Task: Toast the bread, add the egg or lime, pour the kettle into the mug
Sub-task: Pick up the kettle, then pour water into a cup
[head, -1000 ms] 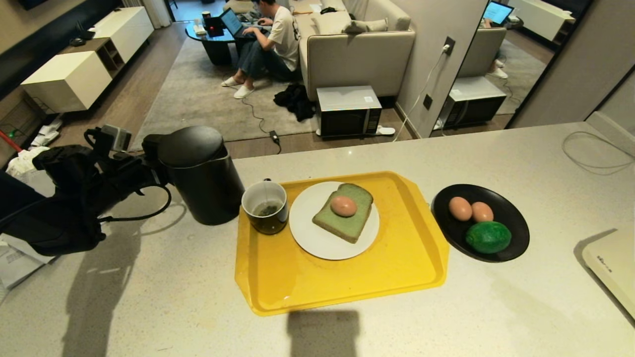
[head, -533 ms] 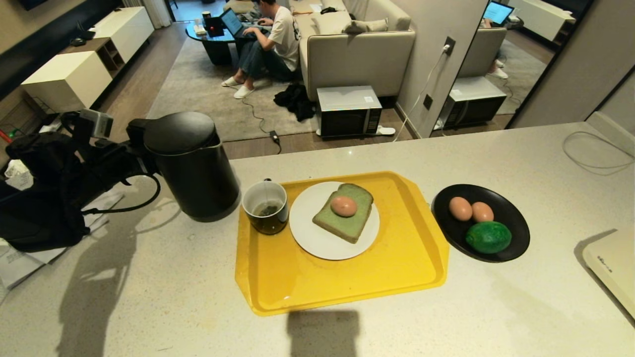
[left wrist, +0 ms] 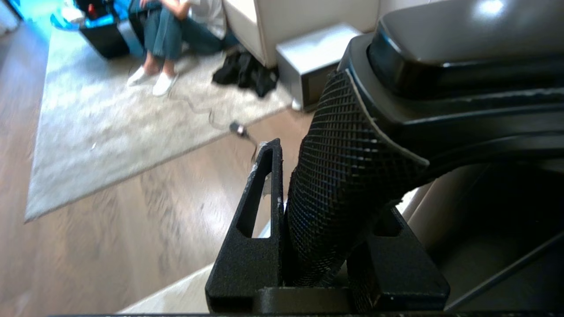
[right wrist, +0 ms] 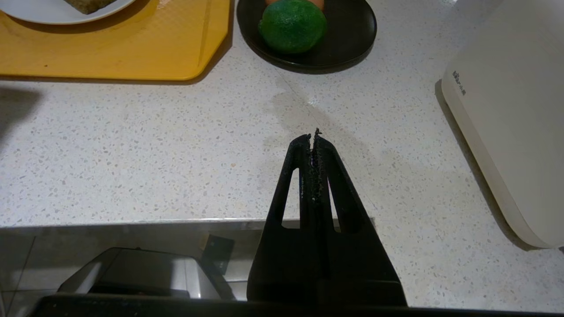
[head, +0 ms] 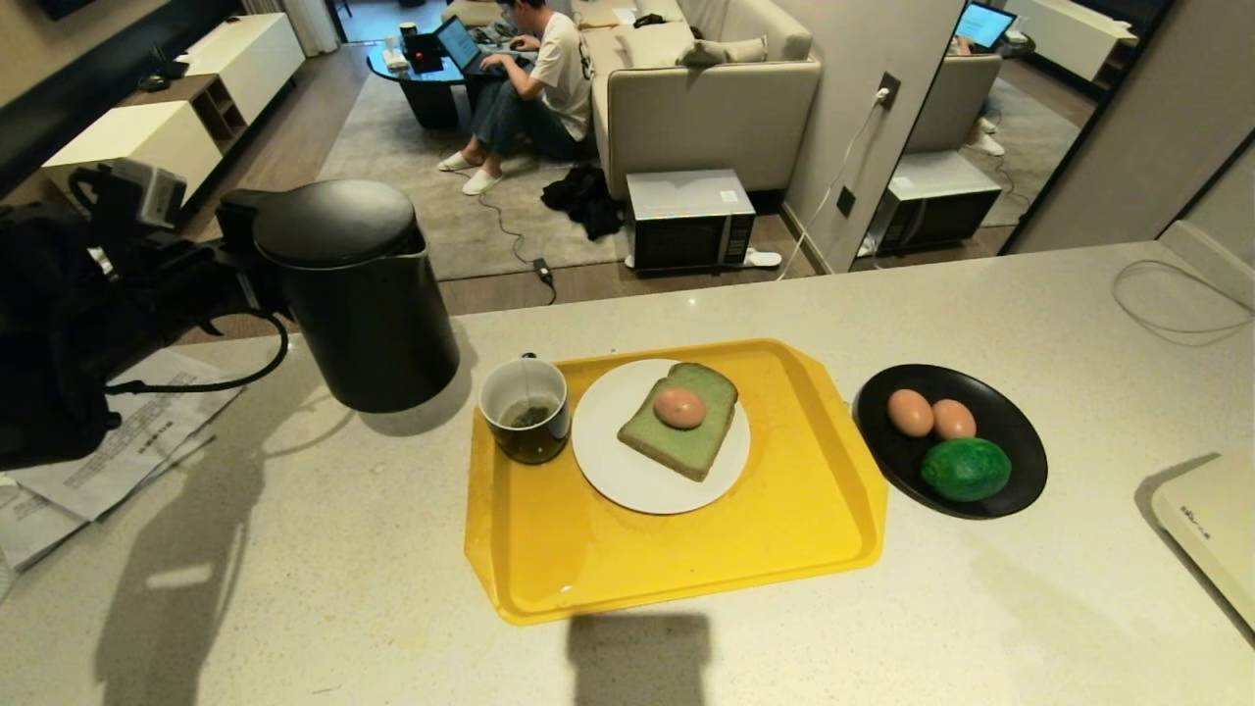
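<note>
Only illegible print on papers [head: 127, 441]

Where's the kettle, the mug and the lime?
kettle [head: 358, 304], head view, on its black side wall.
mug [head: 534, 446], head view, on its dark outer wall.
lime [head: 966, 469], head view, middle of its bumpy skin.

Black kettle [head: 353, 294], yellow tray [head: 814, 510], white plate [head: 608, 471], pale green bread [head: 696, 441], bright green lime [head: 966, 469].

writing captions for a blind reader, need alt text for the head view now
The left end effector holds a tall matte black kettle by its handle, lifted left of a dark mug on a yellow tray. A white plate there carries green bread topped with an egg.
</note>
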Robot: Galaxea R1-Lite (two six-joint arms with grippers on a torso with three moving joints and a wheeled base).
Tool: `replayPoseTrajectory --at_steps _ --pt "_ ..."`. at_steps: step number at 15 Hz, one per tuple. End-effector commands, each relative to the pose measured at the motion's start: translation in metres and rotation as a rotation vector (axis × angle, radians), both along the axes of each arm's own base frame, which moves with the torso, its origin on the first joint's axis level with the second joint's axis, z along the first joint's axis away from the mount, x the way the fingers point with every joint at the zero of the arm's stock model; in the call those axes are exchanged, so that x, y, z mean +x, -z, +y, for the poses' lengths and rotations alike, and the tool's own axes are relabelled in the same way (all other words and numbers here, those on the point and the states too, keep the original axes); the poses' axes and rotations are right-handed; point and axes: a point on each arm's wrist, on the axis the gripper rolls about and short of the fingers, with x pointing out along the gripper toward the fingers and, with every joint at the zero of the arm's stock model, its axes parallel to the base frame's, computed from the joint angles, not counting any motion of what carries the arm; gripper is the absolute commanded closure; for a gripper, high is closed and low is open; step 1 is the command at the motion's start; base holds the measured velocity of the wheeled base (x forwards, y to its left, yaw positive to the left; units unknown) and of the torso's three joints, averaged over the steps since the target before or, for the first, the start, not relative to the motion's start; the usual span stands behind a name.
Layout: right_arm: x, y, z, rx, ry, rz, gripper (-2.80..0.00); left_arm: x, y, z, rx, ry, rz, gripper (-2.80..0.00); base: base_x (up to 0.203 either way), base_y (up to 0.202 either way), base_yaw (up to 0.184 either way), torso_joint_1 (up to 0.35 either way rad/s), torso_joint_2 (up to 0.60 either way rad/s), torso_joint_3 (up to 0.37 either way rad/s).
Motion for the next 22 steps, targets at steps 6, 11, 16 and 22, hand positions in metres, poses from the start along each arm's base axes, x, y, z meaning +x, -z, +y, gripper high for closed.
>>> replayPoseTrajectory --at_steps 6,11,16,22 --pt "0.000 0.000 0.000 -0.001 -0.002 0.001 0.00 -0.032 -0.067 -0.004 0.206 -0.058 -0.021 0.00 0.000 0.000 0.000 0.000 0.00 0.000" --pt "0.000 0.000 0.000 -0.001 -0.002 0.001 0.00 -0.034 -0.083 -0.020 0.382 -0.083 0.002 0.00 0.000 0.000 0.000 0.000 0.00 0.000" --pt "0.000 0.000 0.000 -0.001 -0.002 0.001 0.00 -0.033 -0.082 -0.058 0.484 -0.076 0.015 0.00 0.000 0.000 0.000 0.000 0.00 0.000" --pt "0.000 0.000 0.000 -0.001 -0.002 0.001 0.00 -0.031 -0.073 -0.085 0.639 -0.109 0.055 0.00 0.000 0.000 0.000 0.000 0.00 0.000"
